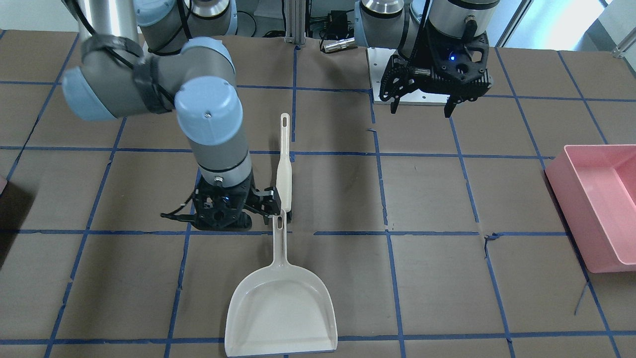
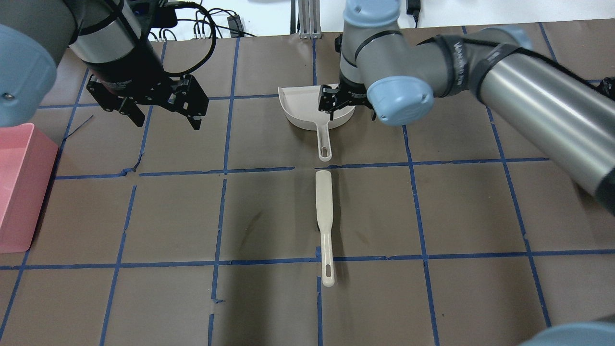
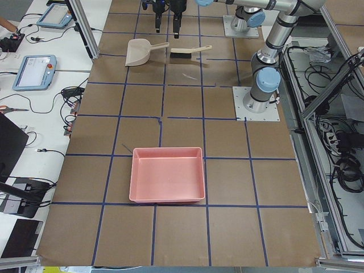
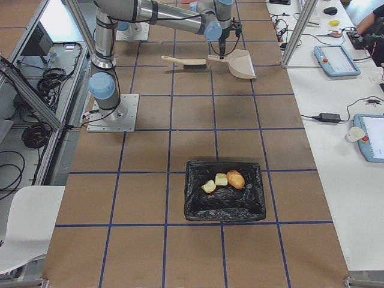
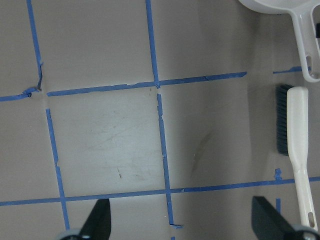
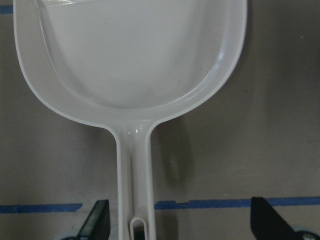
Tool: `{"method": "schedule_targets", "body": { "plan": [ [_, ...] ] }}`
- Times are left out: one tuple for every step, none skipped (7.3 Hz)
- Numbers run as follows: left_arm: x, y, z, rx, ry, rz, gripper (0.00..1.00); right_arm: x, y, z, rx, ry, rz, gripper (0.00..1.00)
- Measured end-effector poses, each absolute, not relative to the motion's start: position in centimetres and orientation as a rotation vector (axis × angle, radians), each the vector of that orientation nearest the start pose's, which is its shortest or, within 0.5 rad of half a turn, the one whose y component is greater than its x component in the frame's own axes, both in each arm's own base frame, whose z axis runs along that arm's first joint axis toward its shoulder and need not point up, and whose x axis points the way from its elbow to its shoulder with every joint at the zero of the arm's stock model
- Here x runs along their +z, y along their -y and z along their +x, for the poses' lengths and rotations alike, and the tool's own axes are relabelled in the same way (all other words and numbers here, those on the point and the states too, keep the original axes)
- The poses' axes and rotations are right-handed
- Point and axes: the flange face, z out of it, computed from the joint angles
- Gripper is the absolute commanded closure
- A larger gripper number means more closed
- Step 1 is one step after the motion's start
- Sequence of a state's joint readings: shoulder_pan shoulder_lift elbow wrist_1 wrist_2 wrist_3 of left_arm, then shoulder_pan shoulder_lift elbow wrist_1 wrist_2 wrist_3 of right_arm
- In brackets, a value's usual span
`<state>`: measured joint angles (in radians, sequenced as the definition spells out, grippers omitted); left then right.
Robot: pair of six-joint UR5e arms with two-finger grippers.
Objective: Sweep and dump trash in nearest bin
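The trash is a golden-brown bun (image 4: 236, 179) and two pale chunks (image 4: 221, 179) (image 4: 209, 186), lying inside the black-lined bin (image 4: 225, 204). It shows only in the exterior right view. A white dustpan (image 2: 307, 108) (image 1: 280, 308) and a white brush (image 2: 324, 211) (image 1: 284, 169) lie on the table, the dustpan's handle towards the brush's head. My right gripper (image 6: 182, 227) (image 2: 347, 102) is open and low over the dustpan (image 6: 130, 55), its handle (image 6: 132, 190) between the fingers, left of centre. My left gripper (image 2: 163, 117) (image 5: 185, 222) is open and empty above bare table, left of the brush (image 5: 295, 135).
A light-pink tub (image 2: 19, 187) (image 1: 596, 199) stands well in from the table's edge on my left side. A dark reddish sliver (image 1: 2, 185) shows at the left edge of the front-facing view. Blue tape lines grid the brown table.
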<state>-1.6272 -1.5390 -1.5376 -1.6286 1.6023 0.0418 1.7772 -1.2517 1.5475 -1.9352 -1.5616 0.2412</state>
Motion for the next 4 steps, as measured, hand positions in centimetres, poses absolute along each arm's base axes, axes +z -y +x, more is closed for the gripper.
{"method": "schedule_targets", "body": {
  "plan": [
    [51.6, 47.1, -15.4, -0.019, -3.105, 0.155, 0.00, 39.7, 56.2, 22.5, -0.065, -3.124, 0.041, 0.00],
    [51.8, 47.2, -15.2, -0.022, -3.101, 0.156, 0.00, 43.3, 54.3, 19.4, -0.027, -3.133, 0.022, 0.00],
    [51.8, 47.2, -15.2, -0.023, -3.098, 0.155, 0.00, 46.4, 52.0, 16.8, 0.001, -3.137, 0.024, 0.00],
    [51.8, 47.2, -15.1, -0.023, -3.098, 0.155, 0.00, 49.0, 49.9, 15.2, 0.003, -3.136, 0.042, 0.00]
  ]
}}
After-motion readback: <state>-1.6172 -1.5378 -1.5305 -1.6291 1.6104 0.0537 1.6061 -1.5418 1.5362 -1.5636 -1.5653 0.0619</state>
